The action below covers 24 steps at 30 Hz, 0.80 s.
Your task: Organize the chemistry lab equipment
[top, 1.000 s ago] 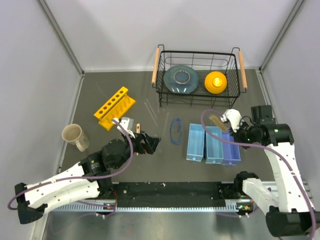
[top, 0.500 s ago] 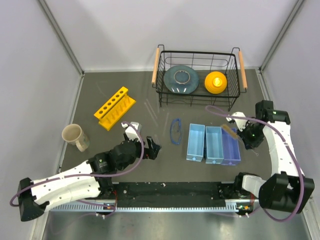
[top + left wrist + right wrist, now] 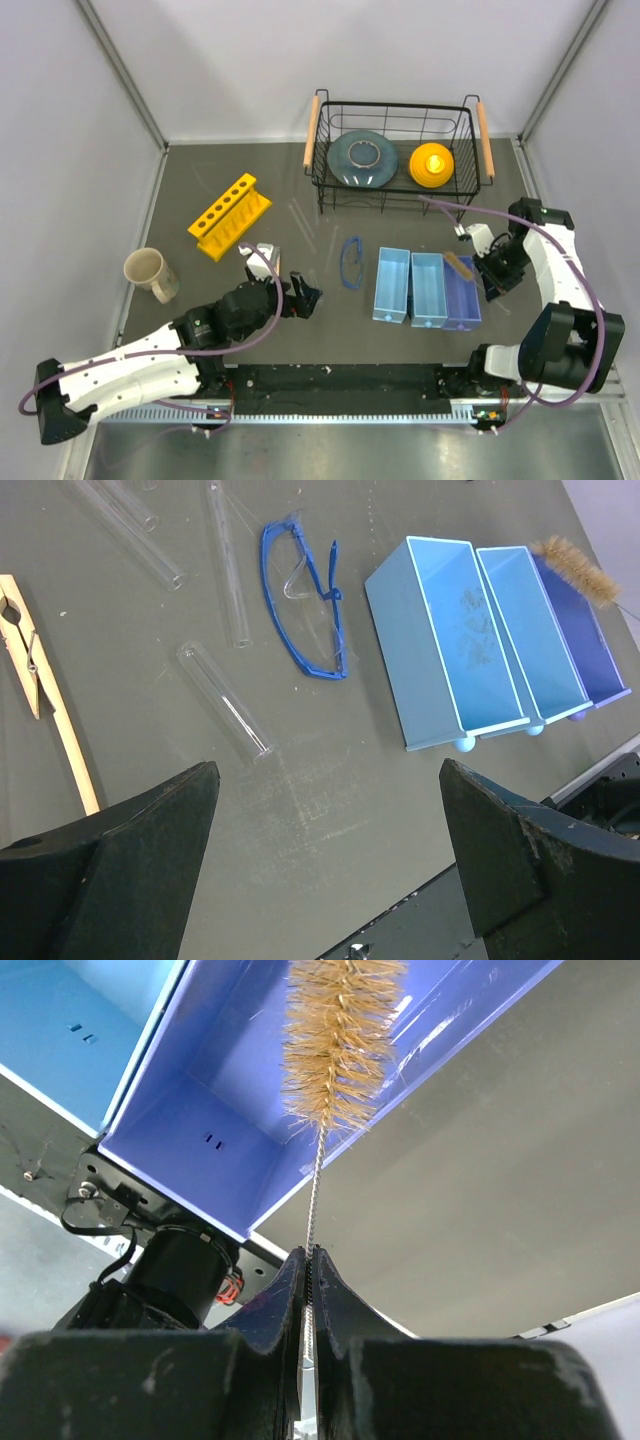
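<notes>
My right gripper (image 3: 308,1256) is pinched tight on the wire stem of a test-tube brush (image 3: 335,1040), with the bristles over the mouth of the purple-blue bin (image 3: 200,1110). My left gripper (image 3: 328,785) is spread wide above the table (image 3: 340,845). The glass tubes (image 3: 224,700), blue safety glasses (image 3: 305,605) and wooden clamp (image 3: 45,695) lie loose just beyond it, and the yellow rack (image 3: 229,215) sits further left.

Three blue bins (image 3: 428,290) touch side by side; wire basket (image 3: 311,135) holds perhaps a lid (image 3: 362,158); mug (image 3: 150,273) left.
</notes>
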Each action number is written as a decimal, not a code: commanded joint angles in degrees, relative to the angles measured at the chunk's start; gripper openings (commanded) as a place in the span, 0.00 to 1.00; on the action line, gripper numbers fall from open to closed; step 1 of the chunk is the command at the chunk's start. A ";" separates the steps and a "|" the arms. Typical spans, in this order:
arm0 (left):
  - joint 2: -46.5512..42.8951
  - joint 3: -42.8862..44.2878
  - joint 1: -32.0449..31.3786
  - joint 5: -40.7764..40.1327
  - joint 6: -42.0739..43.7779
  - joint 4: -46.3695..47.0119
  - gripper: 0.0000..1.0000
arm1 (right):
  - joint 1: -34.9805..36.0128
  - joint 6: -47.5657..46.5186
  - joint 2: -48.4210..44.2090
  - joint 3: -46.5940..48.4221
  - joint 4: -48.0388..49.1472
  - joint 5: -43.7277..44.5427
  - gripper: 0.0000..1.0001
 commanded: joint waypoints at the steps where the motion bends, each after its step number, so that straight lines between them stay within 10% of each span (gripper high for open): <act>1: -1.33 0.23 0.19 -0.97 -0.39 1.70 0.97 | -1.43 1.95 0.51 0.68 -13.97 -1.09 0.00; 24: -4.14 -2.32 0.19 -0.62 -1.27 1.96 0.97 | -2.14 3.97 4.47 -1.44 -16.34 -5.40 0.17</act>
